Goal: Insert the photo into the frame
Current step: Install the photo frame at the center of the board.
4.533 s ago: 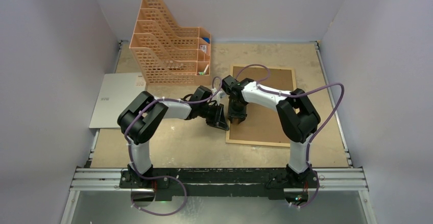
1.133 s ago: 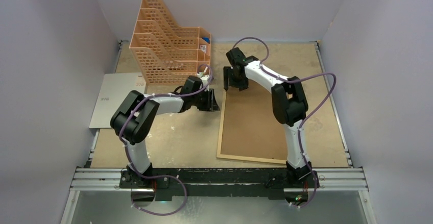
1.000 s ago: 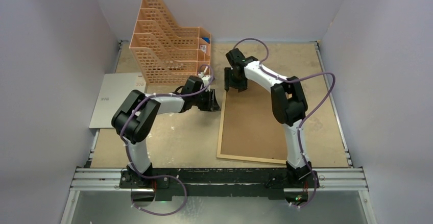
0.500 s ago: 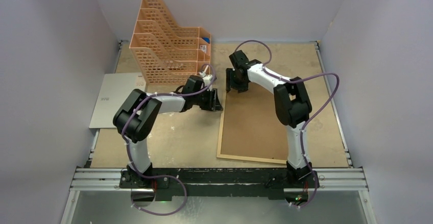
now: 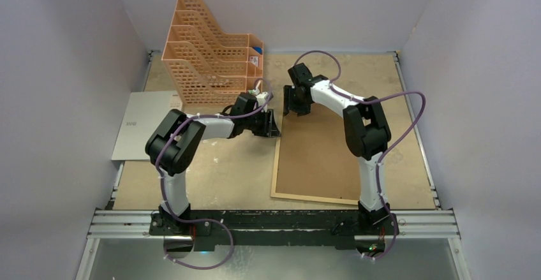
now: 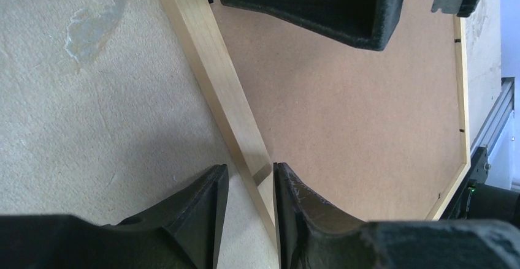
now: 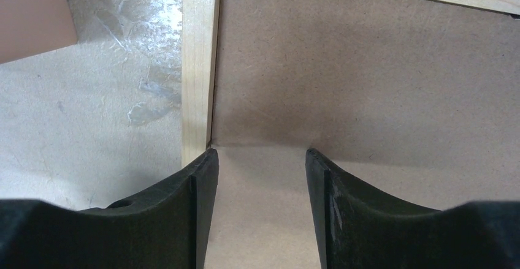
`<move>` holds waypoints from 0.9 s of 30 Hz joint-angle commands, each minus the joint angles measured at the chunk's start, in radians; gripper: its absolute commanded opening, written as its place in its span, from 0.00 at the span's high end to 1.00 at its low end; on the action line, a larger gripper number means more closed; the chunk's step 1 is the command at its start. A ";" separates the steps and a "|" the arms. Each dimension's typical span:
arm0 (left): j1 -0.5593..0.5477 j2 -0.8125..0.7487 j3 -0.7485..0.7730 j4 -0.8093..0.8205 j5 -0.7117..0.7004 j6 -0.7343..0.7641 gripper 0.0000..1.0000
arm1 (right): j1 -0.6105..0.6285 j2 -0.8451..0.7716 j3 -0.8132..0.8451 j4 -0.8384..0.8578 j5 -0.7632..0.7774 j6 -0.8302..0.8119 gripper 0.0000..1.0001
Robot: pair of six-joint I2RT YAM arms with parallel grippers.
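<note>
The frame (image 5: 276,165) lies back up on the table, a thin light-wood rail around a brown backing board (image 5: 319,159). My left gripper (image 5: 273,129) is at its left rail near the far corner. In the left wrist view that rail (image 6: 214,79) passes between the fingers of the left gripper (image 6: 248,174), against the right finger, with a gap to the left one: open. My right gripper (image 5: 295,109) is at the far left corner. In the right wrist view the right gripper (image 7: 257,155) stands open over the board beside the rail (image 7: 197,67). The photo is out of view.
An orange lattice file organizer (image 5: 210,50) stands at the back left, close behind the left gripper. A pale grey sheet (image 5: 147,124) lies over the table's left edge. The walls enclose the table on three sides.
Since the earliest frame the frame has come nearer. In the last second both grippers have shifted slightly right; the frame has stayed put.
</note>
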 commanded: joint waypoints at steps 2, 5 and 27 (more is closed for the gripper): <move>-0.012 0.058 -0.011 -0.084 -0.040 0.018 0.65 | 0.005 0.131 -0.045 -0.133 0.008 -0.007 0.42; -0.012 0.062 -0.017 -0.074 -0.030 0.012 0.67 | 0.005 0.139 -0.043 -0.131 0.008 -0.006 0.40; -0.002 0.071 -0.018 -0.066 -0.001 0.004 0.69 | 0.018 0.221 -0.019 -0.192 0.114 0.000 0.38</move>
